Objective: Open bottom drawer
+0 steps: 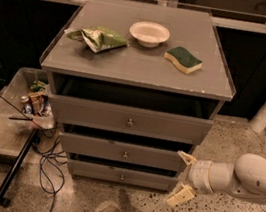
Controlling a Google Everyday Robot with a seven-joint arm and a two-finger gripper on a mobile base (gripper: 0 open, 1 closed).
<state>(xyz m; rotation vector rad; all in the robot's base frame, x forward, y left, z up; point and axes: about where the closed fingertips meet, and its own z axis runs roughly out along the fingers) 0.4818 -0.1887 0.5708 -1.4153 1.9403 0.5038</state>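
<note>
Matte grey wooden drawer unit (pixel 139 68), flat top, three stepped fronts. Smooth white rounded arm (pixel 250 178) lies low at right, roughly horizontal. Bottom drawer (pixel 94 171) is the lowest, slimmest front, near the floor, with a small round metal knob (pixel 122 177). Hand (pixel 183 177) sits just beside its right end, cream fingers spread wide, holding nothing.

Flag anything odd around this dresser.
The top drawer stands ajar, a dark gap above its front. A crumpled bag lies on top. The end effector hovers right of the bottom drawer, open.
</note>
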